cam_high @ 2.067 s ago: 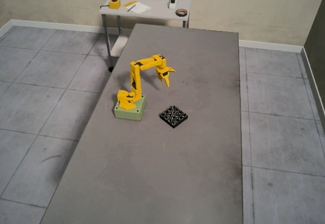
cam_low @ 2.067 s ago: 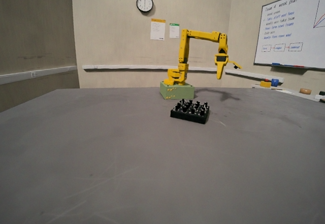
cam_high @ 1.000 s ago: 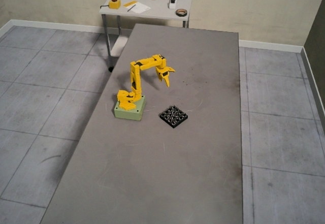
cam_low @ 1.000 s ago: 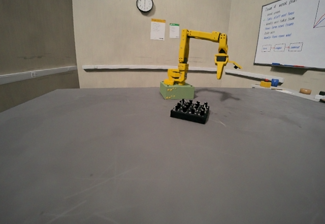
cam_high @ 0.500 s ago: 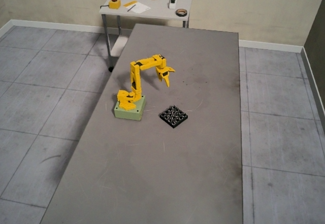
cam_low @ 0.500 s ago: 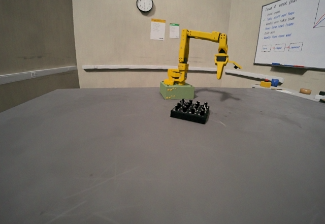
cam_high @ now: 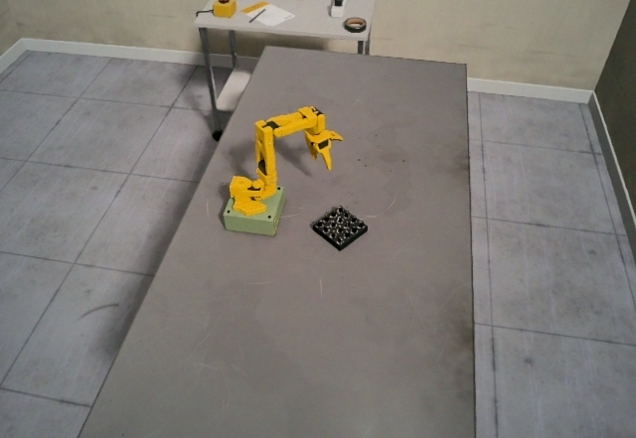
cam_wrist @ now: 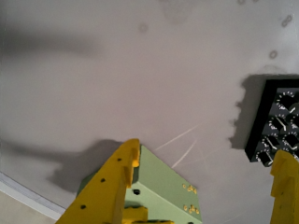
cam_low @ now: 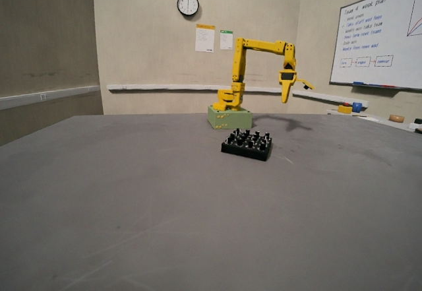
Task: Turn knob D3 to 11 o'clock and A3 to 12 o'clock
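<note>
The black knob box [cam_high: 353, 240] [cam_low: 243, 152] [cam_wrist: 262, 117] lies flat on the table, in front of the arm's base. Several black knobs with white marks stand on its top in rows. In the wrist view only part of the box shows at the right edge, partly behind a finger. The socket cannot be made out, and the knobs are too small to tell which are D3 and A3 or their hours. My gripper [cam_high: 336, 153] [cam_low: 299, 95] [cam_wrist: 207, 148] is open and empty, high above the table and off to one side of the box, touching nothing.
The arm's green base block [cam_high: 251, 223] [cam_low: 235, 119] [cam_wrist: 170, 179] stands on the grey table [cam_high: 308, 346] [cam_low: 170, 212] near its left edge in the top view. A white side table [cam_high: 308, 20] behind holds a blue cup, a yellow button box, tape rolls and a power strip.
</note>
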Motion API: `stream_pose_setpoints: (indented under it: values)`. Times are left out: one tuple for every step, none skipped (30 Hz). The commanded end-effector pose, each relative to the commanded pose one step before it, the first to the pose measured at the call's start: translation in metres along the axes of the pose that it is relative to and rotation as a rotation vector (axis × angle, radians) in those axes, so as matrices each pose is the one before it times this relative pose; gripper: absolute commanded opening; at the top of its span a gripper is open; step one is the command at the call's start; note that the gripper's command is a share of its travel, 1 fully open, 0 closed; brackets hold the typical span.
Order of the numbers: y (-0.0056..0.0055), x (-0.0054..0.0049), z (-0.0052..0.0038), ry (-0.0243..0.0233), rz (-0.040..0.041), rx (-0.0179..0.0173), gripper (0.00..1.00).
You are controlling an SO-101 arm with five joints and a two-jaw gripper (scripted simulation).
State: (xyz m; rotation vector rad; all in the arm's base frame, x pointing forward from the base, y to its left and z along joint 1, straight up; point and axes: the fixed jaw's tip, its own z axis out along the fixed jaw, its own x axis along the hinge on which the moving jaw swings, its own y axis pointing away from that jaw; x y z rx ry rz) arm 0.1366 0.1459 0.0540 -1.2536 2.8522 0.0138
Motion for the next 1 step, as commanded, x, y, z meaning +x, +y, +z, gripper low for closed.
stream_pose_setpoints:
  values:
    - [0.00238, 0.00161, 0.002214, 0.02289, -0.00195, -0.00224, 0.4]
